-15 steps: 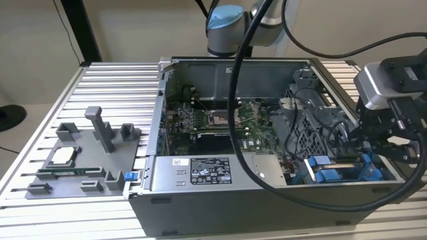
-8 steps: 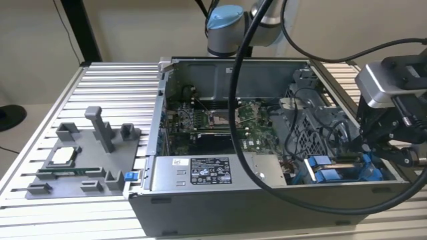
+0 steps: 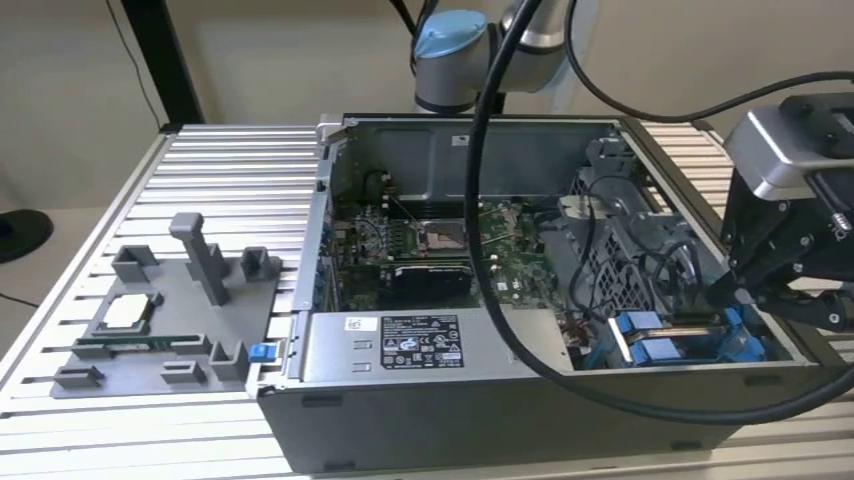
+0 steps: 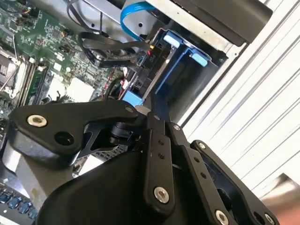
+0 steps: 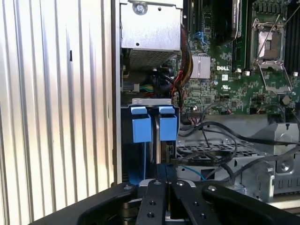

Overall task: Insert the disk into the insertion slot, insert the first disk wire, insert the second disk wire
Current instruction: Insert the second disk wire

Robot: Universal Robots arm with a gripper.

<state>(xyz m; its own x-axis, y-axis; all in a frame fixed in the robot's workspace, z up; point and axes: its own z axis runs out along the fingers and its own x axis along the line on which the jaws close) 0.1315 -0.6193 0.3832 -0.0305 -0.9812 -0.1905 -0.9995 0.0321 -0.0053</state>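
An open grey computer case (image 3: 534, 390) lies on a ribbed metal table (image 3: 200, 200), and the gripper (image 3: 731, 296) reaches into its corner at the exterior view's right, low over the insertion slot (image 3: 667, 345). In the first wrist view the gripper (image 5: 167, 180) has its two black fingers (image 5: 157, 197) drawn close together on a thin edge of the disk (image 5: 165, 152), which stands on edge inside the bay. The disk's long axis runs straight away from the fingers, down into the slot, alongside the slot's blue rails; its far end meets the two blue tabs (image 5: 141, 124) of the insertion slot (image 5: 136, 154). In the second wrist view the gripper (image 4: 149, 112) sits at the mouth of the insertion slot (image 4: 180, 61), with the blue carrier rails running away from it toward the case wall. A blue cable (image 4: 133, 16) loops above the bay and black wires (image 4: 108, 49) lie beside it. The green motherboard (image 5: 234, 65) fills the case floor beyond, and a grey power-supply box (image 3: 414, 345) lies along the case's near wall. A grey fixture tray (image 3: 160, 320) rests on the table at the exterior view's left
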